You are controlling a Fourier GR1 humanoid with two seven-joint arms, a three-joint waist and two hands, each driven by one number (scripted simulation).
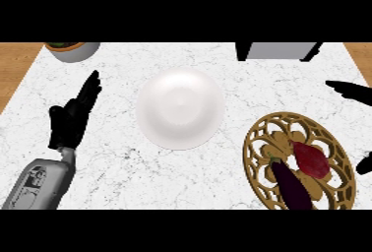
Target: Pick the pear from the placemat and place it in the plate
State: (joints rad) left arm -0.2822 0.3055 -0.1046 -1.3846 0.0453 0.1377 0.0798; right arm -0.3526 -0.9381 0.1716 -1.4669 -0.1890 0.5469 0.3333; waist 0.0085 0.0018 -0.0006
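A red pear (311, 159) lies on the gold openwork placemat (263, 132) at the right of the counter. Just left of the pear, on the same mat, lies a dark purple eggplant (291, 186). The white round plate (180, 108) sits in the middle with nothing in it. My right hand (352, 91) comes in at the right edge, open: straight fingers above the mat, the thumb lower beside the pear, not touching it. My left hand (73, 115) rests open at the left, fingers up, well away from the plate.
A grey pot with a plant (71, 50) stands at the back left corner. A grey appliance with black sides (280, 50) stands at the back right. Wooden surfaces show beyond the marble counter's left and right edges.
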